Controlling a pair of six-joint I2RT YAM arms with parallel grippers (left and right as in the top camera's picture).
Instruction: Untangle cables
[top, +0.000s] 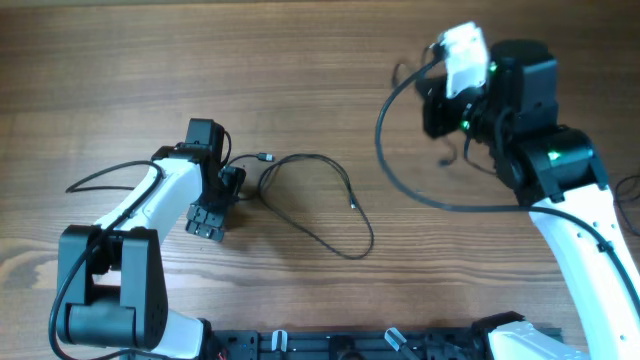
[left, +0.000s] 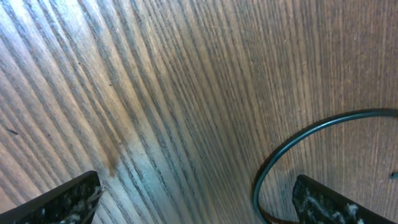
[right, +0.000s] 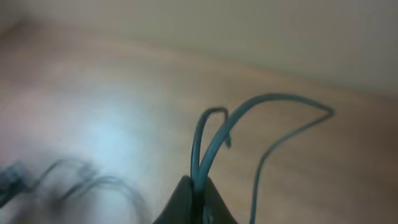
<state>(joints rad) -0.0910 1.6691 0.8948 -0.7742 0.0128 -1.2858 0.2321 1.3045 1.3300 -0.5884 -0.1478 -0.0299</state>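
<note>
Overhead first: the left hand (top: 233, 185) sits on the wooden worktop (top: 120, 80). The loose cable (top: 310, 156) sprawls in a big lazy loop just to the right of it, with one small plug (top: 265, 158) lying near the hand. The right hand (top: 440, 105) is well apart from the left hand, further off to that same side, and raised well off the worktop, with the cable running into its grip.

Left wrist cam: the fingertips (left: 62, 202) are spread wide with nothing pinched. The loose cable (left: 280, 149) curves across the worktop between them, close to the right-side fingertip.

Right wrist cam is pretty blurry, but the right hand (right: 196, 202) is clamped tight on the pinched cables (right: 211, 143). Thin strands rise out of the pinch and arch over.
</note>
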